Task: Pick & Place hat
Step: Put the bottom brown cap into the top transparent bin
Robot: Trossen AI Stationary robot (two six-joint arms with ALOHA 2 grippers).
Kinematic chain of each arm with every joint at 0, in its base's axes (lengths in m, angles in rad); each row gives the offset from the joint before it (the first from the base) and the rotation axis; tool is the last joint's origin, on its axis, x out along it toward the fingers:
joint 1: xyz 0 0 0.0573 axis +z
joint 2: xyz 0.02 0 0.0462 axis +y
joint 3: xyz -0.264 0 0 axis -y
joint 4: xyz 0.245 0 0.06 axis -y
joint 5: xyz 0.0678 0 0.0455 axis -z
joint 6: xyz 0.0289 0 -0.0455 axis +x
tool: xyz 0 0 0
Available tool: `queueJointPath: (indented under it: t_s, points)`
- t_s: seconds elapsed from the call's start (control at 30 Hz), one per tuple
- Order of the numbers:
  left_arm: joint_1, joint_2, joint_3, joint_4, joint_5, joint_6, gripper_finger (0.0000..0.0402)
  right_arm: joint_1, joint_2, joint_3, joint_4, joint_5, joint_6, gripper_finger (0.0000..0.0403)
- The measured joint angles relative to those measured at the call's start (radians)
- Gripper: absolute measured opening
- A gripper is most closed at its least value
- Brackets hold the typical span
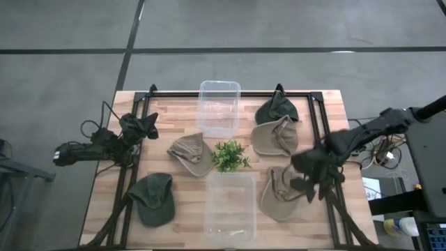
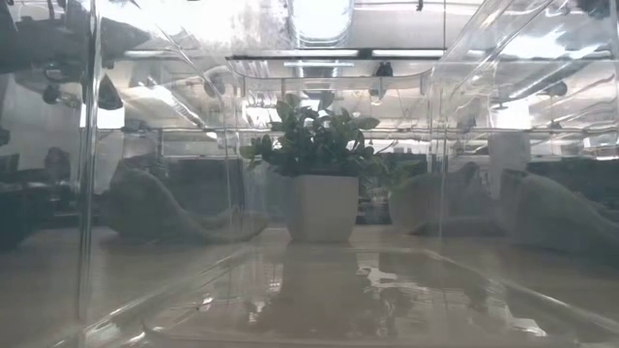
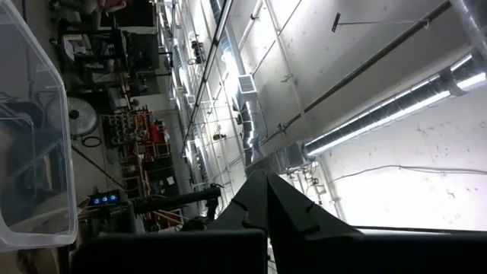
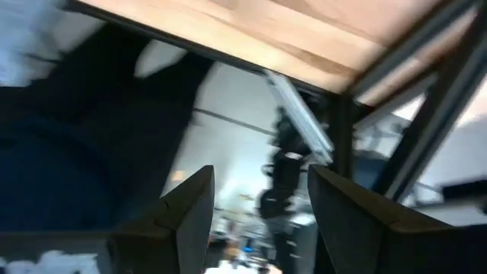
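Several hats lie on the wooden table in the high view: a dark green cap (image 1: 155, 199) near the left front, a tan hat (image 1: 191, 154) left of centre, a dark green hat (image 1: 277, 110) and a tan hat (image 1: 274, 137) at the far right, and a tan hat (image 1: 281, 193) at the near right. My right gripper (image 1: 309, 183) hovers at that near-right hat's right edge. It is open (image 4: 259, 221) with nothing between its fingers. My left gripper (image 1: 148, 126) waits at the table's left side, shut (image 3: 266, 186) and pointing upward.
A clear plastic box (image 1: 219, 108) stands at the far middle and another (image 1: 231, 206) at the near middle. A small potted plant (image 1: 230, 155) sits between them, also seen in the low view (image 2: 319, 184). A black frame (image 1: 317, 118) borders the table.
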Motion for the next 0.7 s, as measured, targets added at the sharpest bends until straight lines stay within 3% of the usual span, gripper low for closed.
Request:
queueJointPath:
  t_s: [0.17,0.43,0.7]
  points:
    - [0.000,0.000,0.000,-0.001,0.003,0.007,0.0000,0.136,0.132,0.060,0.014,0.174,0.083,0.0205]
    - [0.000,0.000,0.000,-0.002,-0.036,0.007,0.0000,0.234,0.258,0.045,0.130,0.465,0.284,0.0206]
    - [0.000,0.000,0.000,0.001,-0.038,-0.001,0.0000,0.315,0.382,0.011,0.192,0.516,0.352,0.0206]
